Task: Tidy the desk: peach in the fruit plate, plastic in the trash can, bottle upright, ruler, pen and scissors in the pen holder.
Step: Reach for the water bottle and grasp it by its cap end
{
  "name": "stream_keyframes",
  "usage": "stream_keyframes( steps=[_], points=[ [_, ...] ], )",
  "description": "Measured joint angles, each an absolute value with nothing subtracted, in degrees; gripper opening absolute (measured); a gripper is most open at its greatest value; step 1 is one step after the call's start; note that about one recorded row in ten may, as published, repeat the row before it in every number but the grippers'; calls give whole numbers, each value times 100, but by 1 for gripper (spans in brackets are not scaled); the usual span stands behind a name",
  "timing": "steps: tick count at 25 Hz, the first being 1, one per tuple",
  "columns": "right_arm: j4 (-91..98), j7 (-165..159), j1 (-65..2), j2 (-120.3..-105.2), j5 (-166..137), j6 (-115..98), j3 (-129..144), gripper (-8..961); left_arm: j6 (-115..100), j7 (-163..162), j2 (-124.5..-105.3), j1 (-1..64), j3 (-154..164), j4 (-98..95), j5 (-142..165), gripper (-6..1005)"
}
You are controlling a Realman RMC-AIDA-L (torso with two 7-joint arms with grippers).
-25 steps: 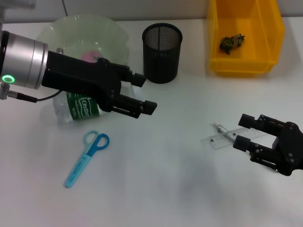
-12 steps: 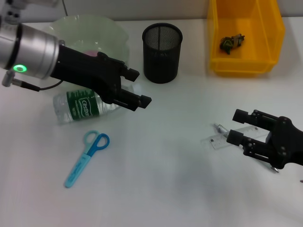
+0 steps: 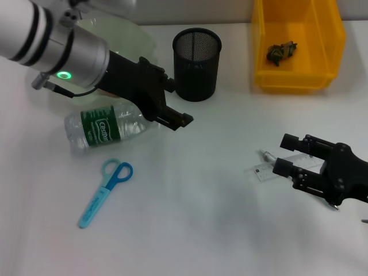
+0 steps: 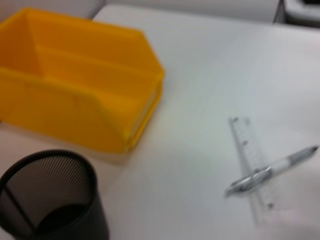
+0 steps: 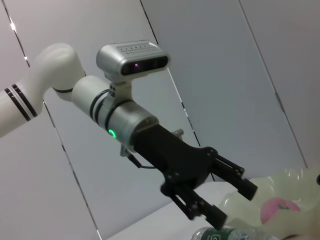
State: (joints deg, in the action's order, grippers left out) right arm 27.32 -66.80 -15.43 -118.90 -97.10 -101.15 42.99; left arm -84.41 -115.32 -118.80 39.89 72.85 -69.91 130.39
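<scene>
The bottle point(image 3: 103, 129) lies on its side, with my open left gripper point(image 3: 175, 104) just right of its cap end and holding nothing. Blue scissors point(image 3: 107, 192) lie flat in front of the bottle. The black mesh pen holder point(image 3: 197, 56) stands at the back. The clear ruler point(image 3: 263, 171) and the pen point(image 3: 267, 155) lie crossed just left of my open right gripper point(image 3: 286, 154). The peach point(image 5: 276, 208) rests in the pale green fruit plate point(image 5: 287, 186). Crumpled plastic point(image 3: 280, 52) sits in the yellow trash can point(image 3: 299, 80).
In the left wrist view the trash can point(image 4: 75, 105) and pen holder point(image 4: 50, 200) stand side by side, with the ruler point(image 4: 248, 165) and pen point(image 4: 270, 172) to their right. The left arm covers most of the plate point(image 3: 135, 35) in the head view.
My left arm has swung toward the back, uncovering the bottle; its gripper has moved slightly right. The right gripper has barely moved, still beside the ruler and pen.
</scene>
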Motion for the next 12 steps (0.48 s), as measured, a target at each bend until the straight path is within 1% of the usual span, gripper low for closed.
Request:
stream_keyframes(
  steps=[12],
  points=[
    [2597, -6674, -1532, -11897, -9712, -10115, 4313, 663, -7650, -12148, -11910, 4215, 8344, -6949, 13920, 785]
  ],
)
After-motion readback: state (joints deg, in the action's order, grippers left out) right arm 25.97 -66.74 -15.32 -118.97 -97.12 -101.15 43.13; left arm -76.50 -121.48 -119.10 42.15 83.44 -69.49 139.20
